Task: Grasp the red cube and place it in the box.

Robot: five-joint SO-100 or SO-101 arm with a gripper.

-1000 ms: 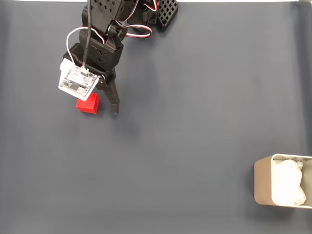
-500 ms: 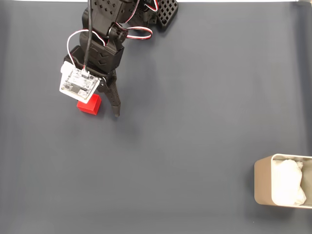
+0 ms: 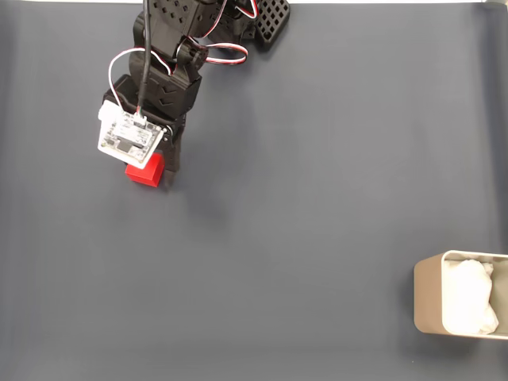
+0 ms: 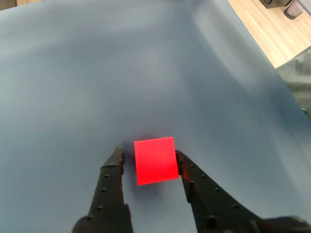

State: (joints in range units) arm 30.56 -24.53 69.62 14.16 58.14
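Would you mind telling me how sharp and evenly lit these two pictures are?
Fixed view: sharp, flat even light, only a faint shadow beside the red cube; the box is cut by the frame's right edge. Wrist view: the cube is saturated with no face detail, the mat looks soft and streaky, and the gripper fingers are dark.

Box (image 3: 429, 305) cut off by right edge, fixed view; red cube (image 3: 149, 172) partly hidden under gripper's (image 3: 155, 176) cam board.
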